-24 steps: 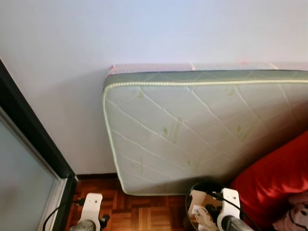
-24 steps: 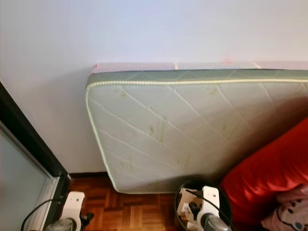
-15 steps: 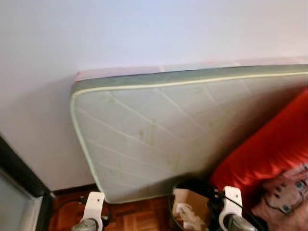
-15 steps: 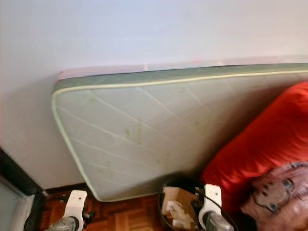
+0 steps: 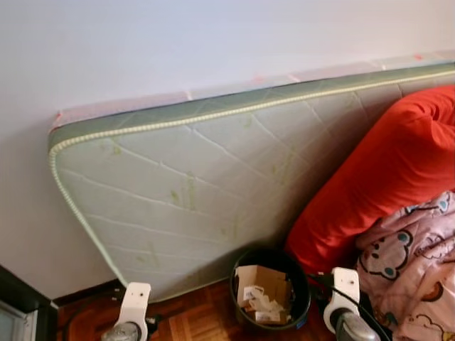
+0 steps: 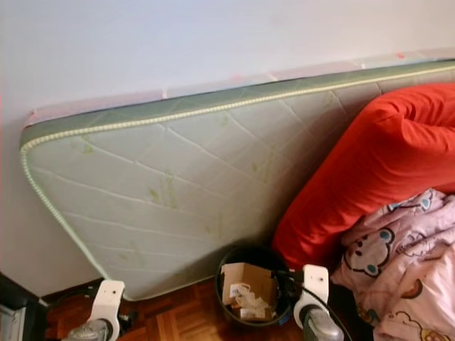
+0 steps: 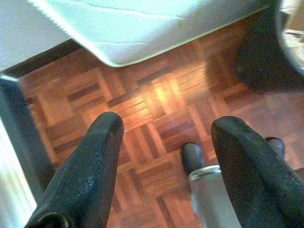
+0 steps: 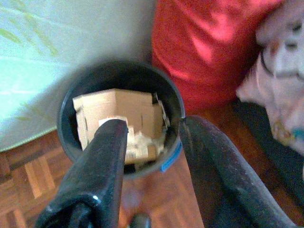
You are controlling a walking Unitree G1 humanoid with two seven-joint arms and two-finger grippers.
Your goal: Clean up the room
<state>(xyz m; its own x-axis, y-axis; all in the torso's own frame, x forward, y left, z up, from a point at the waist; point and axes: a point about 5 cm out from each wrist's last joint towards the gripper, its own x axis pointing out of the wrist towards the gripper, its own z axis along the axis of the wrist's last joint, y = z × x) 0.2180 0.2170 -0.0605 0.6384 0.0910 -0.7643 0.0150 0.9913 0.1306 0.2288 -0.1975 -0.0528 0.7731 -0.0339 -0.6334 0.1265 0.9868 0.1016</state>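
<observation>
Hanging low, right gripper [image 8: 152, 156] gapes empty above bin [image 8: 71, 135]; left gripper [image 7: 166, 156] likewise.

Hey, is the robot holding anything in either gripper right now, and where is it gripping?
Nothing is held. Left gripper is open over bare floor; right gripper is open above the bin.

Both wrists have white plastic brackets, left [image 5: 134, 302] and right [image 5: 344, 295], each with small round holes near the top end, sitting on silver-grey rounded arm ends with black cables looping off them. Left gripper [image 7: 166, 161] and right gripper [image 8: 152, 166] both have fat, matte black, slightly scuffed rounded fingers.
</observation>
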